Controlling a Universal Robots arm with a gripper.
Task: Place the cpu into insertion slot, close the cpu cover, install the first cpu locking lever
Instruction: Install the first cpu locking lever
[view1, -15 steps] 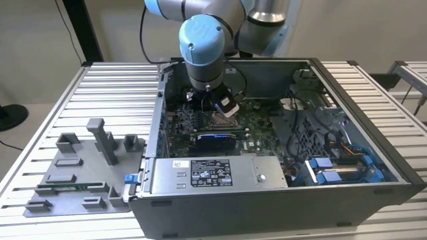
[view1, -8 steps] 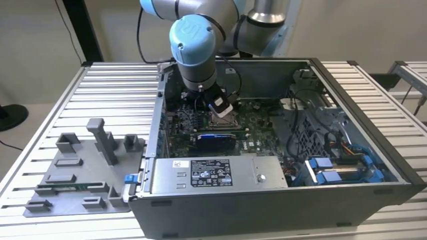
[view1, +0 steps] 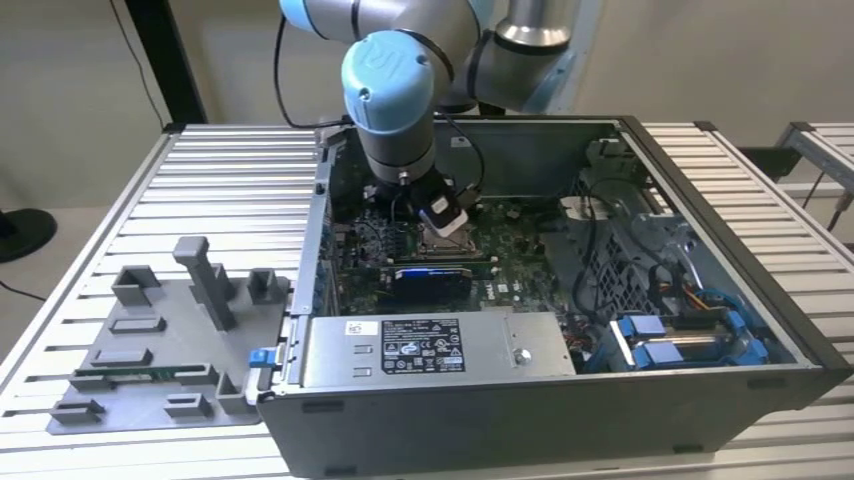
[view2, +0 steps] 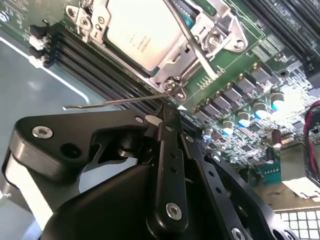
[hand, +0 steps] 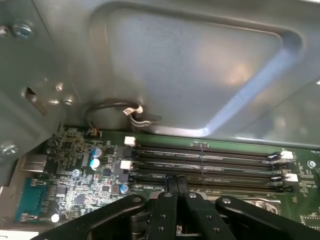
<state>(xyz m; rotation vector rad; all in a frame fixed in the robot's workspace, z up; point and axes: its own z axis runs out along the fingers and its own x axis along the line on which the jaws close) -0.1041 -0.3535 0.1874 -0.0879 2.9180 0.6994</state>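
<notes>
fingers (view2: 169, 116) pressed together, empty | tip by locking lever (view2: 115, 101) | cpu (view2: 142, 37) seated (cover down)

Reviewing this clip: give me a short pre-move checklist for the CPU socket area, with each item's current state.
1. Silvery square cpu seated in the socket: ok.
2. Thin silvery metal cpu cover closed over the chip: ok.
3. Thin wire locking lever latched down: not ok, it sticks out free.
4. Black pincer fingers together: ok.
5. Pincer tip at the lever: ok, close beside it; contact cannot tell.
</notes>
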